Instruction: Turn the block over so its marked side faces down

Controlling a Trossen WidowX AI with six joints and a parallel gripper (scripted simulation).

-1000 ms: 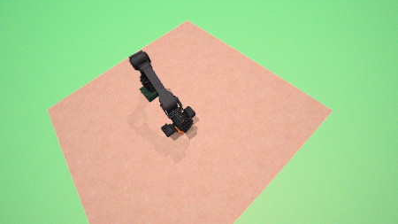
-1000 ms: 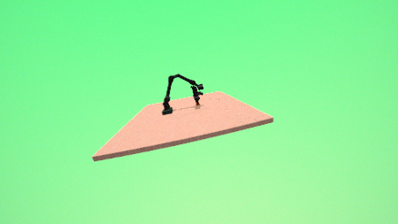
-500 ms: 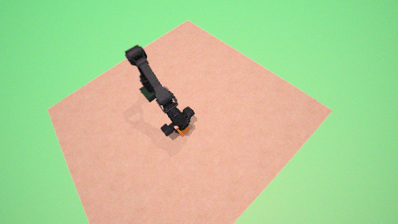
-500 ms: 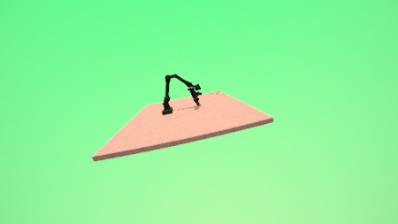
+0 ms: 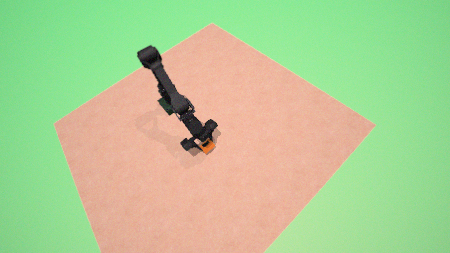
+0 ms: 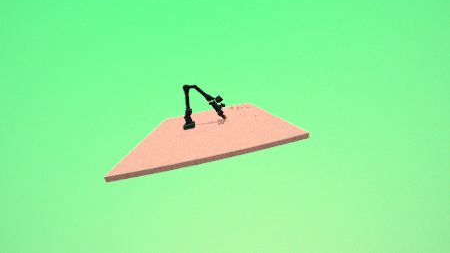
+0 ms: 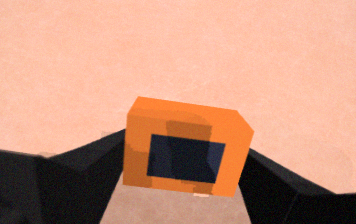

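Observation:
The block (image 5: 210, 148) (image 6: 224, 118) (image 7: 231, 155) is orange, with a dark navy rectangle as its mark. In the wrist view the marked side faces the camera, up toward the arm. My gripper (image 5: 205, 144) (image 7: 185, 161) is shut on the block, one black finger against each of its left and right sides. In the exterior view the gripper slants down and outward from the arm, so the block is held tilted, low over the table (image 5: 280, 121) (image 6: 165, 151). Whether its lower edge touches the table cannot be told. Its far side is hidden.
The arm's dark green base (image 5: 165, 105) (image 6: 189, 126) stands on the table behind the gripper. The arm arches from there to the block. Faint arm shadows lie on the table beside it. The table's edges are well away from the block.

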